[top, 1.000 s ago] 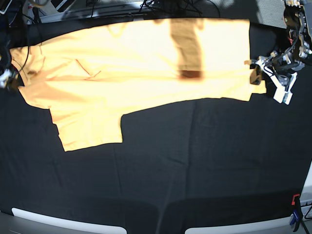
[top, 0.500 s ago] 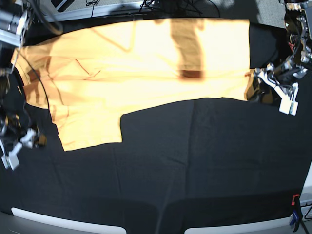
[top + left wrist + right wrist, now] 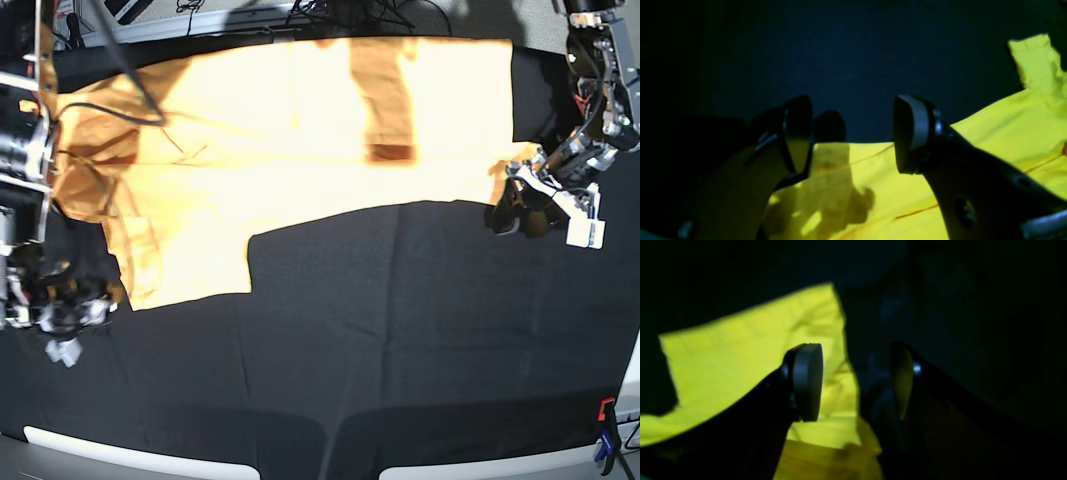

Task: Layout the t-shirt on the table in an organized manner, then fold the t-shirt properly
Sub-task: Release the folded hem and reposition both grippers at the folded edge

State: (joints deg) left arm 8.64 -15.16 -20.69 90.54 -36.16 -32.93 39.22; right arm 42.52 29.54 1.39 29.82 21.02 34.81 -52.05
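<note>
both jaws wide at t-shirt edges

The shirt lies spread across the upper half of the base view, on the table, one sleeve reaching down at lower left. The left gripper sits at the shirt's right edge, right of frame. The right gripper sits just beside the sleeve, at the left edge.

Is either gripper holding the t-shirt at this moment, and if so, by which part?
Nothing is held. The left gripper and right gripper both stand open with empty gaps above the t-shirt.
</note>
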